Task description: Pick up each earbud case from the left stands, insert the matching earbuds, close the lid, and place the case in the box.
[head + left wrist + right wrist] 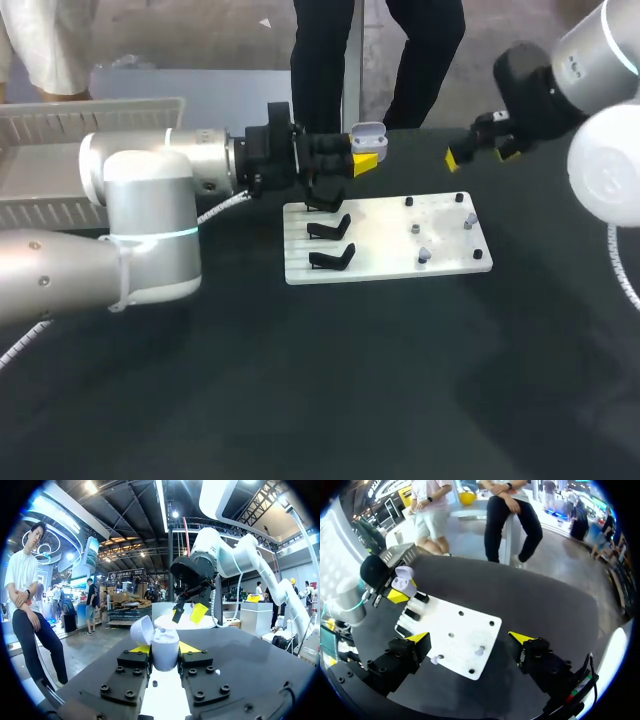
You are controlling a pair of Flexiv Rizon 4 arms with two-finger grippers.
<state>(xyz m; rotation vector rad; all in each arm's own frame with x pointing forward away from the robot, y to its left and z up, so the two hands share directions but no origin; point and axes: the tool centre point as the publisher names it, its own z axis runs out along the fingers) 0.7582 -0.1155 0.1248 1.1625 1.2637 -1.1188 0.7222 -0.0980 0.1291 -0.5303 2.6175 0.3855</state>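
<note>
Near far edge of white flat board (385, 240), left tool (365, 160) clenched on white rounded earbud case (368, 133), lid open. Right tool (483, 152) released, empty, hovers near board's far right corner. Step: inserting earbuds. Next, I judge: right tool must descend on small grey earbud (423, 256).

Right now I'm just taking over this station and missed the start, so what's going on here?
The left end effector holds an earbud case, its lid open, near the white board's far edge. The three black stands on the board are bare. Small pale pieces, likely earbuds, sit on the board's right side. The right end effector hangs open near the board's far right corner, holding nothing.
</note>
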